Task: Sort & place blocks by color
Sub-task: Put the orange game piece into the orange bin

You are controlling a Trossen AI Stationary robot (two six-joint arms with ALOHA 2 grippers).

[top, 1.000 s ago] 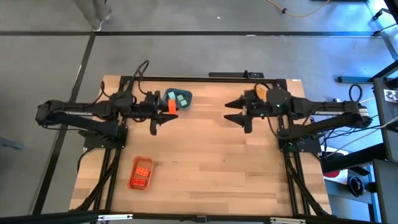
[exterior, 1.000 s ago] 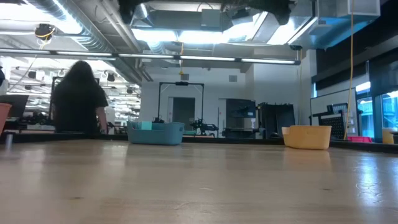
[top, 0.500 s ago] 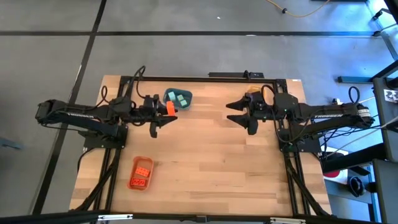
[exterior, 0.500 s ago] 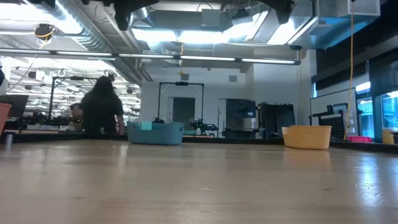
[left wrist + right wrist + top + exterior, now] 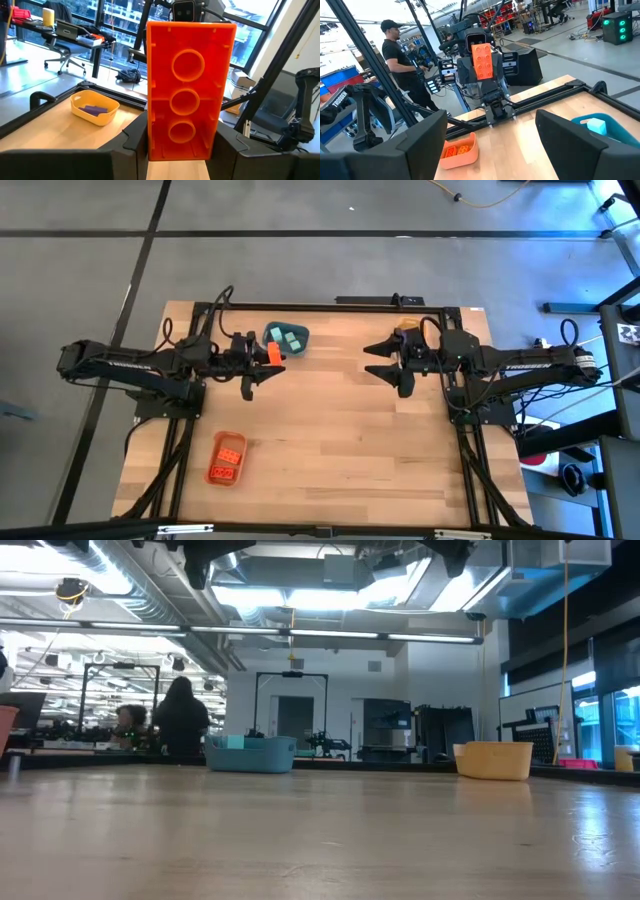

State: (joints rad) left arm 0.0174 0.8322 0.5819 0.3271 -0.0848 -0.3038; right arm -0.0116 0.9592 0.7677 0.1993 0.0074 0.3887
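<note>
My left gripper (image 5: 267,360) hovers over the table's far left, just on the near side of the blue tray (image 5: 286,338) that holds teal blocks (image 5: 291,338). It is shut on an orange-red block (image 5: 182,85). My right gripper (image 5: 386,365) hovers open over the far right, facing the left one and touching nothing. Its wrist view shows the held block (image 5: 481,61) with its studs toward me. The orange tray (image 5: 226,459) with orange-red blocks sits near left. The yellow tray (image 5: 95,107) holds purple blocks (image 5: 94,108). My left gripper pinches the orange-red block between its two fingers (image 5: 134,137), one on each long side, at the block's lower end (image 5: 180,147). The fingers come level, pointing toward the table's right. The block stands upright above them, lifted clear, with its hollow underside facing the wrist camera.
The yellow tray (image 5: 409,326) lies at the far right, partly under my right arm. In the low view the blue tray (image 5: 250,753) and yellow tray (image 5: 493,760) stand at the far edge. A person (image 5: 182,720) moves in the room behind. Bare wood (image 5: 340,450) fills the middle and near side.
Both arms shifted slightly early in the second, then held still; the block stays in my left gripper. In the room behind the table, a person has walked toward the right.
</note>
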